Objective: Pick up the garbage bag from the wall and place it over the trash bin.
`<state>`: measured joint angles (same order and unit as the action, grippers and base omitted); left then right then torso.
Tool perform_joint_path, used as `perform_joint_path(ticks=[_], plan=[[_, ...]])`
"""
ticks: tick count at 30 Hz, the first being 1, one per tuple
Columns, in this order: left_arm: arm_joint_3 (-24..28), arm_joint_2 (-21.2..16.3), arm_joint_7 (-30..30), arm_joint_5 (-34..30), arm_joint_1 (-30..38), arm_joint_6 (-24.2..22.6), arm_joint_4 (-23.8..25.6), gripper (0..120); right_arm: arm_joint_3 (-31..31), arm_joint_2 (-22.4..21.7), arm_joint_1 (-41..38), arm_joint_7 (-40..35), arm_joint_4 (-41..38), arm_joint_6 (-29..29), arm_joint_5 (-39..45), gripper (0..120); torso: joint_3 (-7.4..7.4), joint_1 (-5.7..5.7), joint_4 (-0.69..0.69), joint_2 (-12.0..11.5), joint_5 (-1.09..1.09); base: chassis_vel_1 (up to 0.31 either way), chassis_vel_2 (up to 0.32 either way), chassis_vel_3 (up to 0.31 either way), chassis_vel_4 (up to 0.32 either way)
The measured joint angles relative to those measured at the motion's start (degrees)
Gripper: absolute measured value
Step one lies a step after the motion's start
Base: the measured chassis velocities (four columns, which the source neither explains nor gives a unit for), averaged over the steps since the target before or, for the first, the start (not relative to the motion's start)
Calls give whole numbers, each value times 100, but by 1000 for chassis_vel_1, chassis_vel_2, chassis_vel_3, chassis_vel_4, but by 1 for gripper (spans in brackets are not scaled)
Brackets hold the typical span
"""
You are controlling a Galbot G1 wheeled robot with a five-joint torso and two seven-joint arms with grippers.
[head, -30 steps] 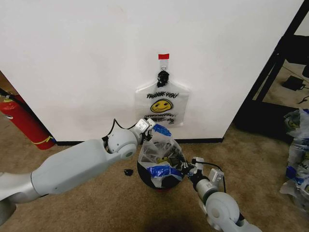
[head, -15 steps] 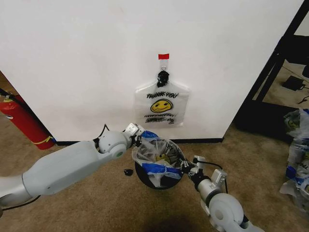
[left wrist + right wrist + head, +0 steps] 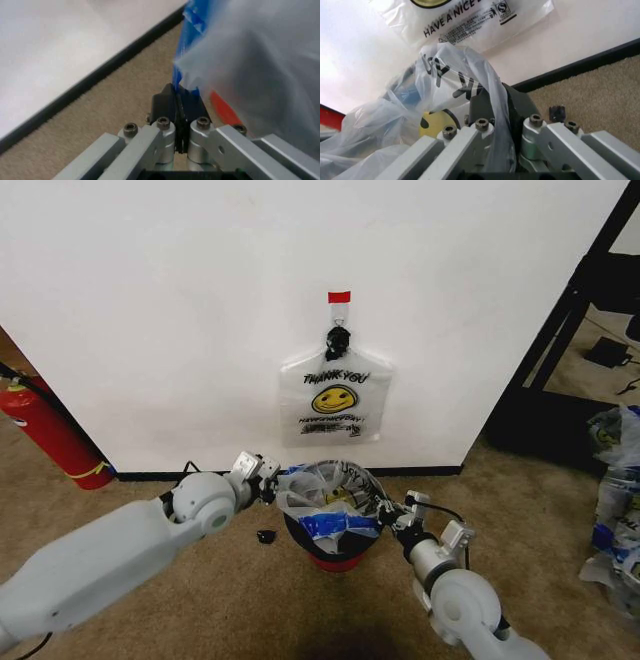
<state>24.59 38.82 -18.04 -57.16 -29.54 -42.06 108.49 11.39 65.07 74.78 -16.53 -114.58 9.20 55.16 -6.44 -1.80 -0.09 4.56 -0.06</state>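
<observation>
- Now draped over the trash bin [image 3: 338, 552]: a translucent garbage bag [image 3: 322, 492], blue strips along its rim, crumpled across the bin's mouth; bin standing on the carpet [image 3: 230, 600] just below the wall [image 3: 180, 300].
- Left tool [image 3: 268, 478] at the bag's left edge, fingers [image 3: 165, 107] pressed together on a blue rim strip; black baseboard [image 3: 85, 88] close behind in the left wrist view.
- Right tool [image 3: 395, 520] at the bag's right edge, pinching a fold of the thin plastic between its fingers [image 3: 482, 105].
- Hanging on the wall's black hook [image 3: 338, 338], under a red tape strip [image 3: 339, 297]: a second smiley "THANK YOU" bag [image 3: 335, 397], directly above the bin.
- Red fire extinguisher [image 3: 45, 430] leaning at the wall, well left; small black object [image 3: 266, 536] on the carpet beside the bin.
</observation>
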Motion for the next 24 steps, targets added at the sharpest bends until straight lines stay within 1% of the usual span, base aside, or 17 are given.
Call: perform_joint_path(ticks=[3,4,5,6,8,11,12,13,14,15,16,17,18,19,22,24], plan=[[-206,-35,-86,-29,-247,-1,129,3,-34,5,-9,-16,3,0,-20,2,0,0,0,0,0,0,0,0,0],[-317,-54,-117,-36,-337,-3,182,10,-56,-3,-11,-16,3,-1,-49,2,0,0,1,0,-1,0,0,0,0],[-317,-54,-117,-36,-337,-3,182,10,-56,-3,-11,-16,3,-1,-49,2,0,0,1,0,-1,0,0,0,0],[-411,-75,-131,-42,-385,-7,218,13,-69,-13,-11,-15,1,-1,-79,2,0,0,1,0,-1,0,0,0,0],[-734,-141,-158,-44,-540,-9,325,23,-101,-32,-13,-9,0,-3,-159,2,0,0,-1,0,1,0,0,0,0],[-1287,-254,-216,-45,-817,-10,510,34,-138,-40,-52,-5,29,-9,-208,2,0,0,-1,0,-1,0,0,0,0],[-1287,-254,-216,-45,-817,-10,510,34,-138,-40,-52,-5,29,-9,-208,2,0,0,-1,0,-1,0,0,0,0],[-1654,-339,-264,-39,-1088,-9,642,40,-165,-38,-97,-1,73,-17,-213,2,0,0,-2,0,2,0,0,0,0],[-1910,-399,-302,-21,-1333,-5,747,43,-194,-29,-134,3,117,-18,-212,2,0,0,0,0,1,0,0,0,0],[-2124,-468,-362,-6,-1550,-12,846,46,-214,-21,-167,1,169,-22,-213,2,0,0,4,0,-2,0,0,0,0],[-2252,-532,-408,9,-1677,-12,899,53,-219,-14,-180,0,202,-35,-214,2,-1,0,6,0,-2,0,0,0,0],[-2364,-604,-451,34,-1787,-13,961,56,-226,2,-186,0,230,-45,-219,2,0,0,5,0,0,0,0,0,0],[-2418,-656,-478,54,-1846,-12,1002,60,-227,11,-182,0,249,-50,-230,2,0,0,3,0,1,0,0,0,0],[-2418,-656,-478,54,-1846,-12,1002,60,-227,11,-182,0,249,-50,-230,2,0,0,3,0,1,0,0,0,0],[-2494,-789,-561,113,-1931,-13,1065,73,-227,36,-158,-1,264,-56,-259,2,-1,-1,-2,0,-1,0,0,0,0],[-2530,-843,-590,133,-1936,-13,1092,80,-219,43,-148,-2,260,-62,-283,2,-1,-1,-2,0,2,0,0,0,0]])
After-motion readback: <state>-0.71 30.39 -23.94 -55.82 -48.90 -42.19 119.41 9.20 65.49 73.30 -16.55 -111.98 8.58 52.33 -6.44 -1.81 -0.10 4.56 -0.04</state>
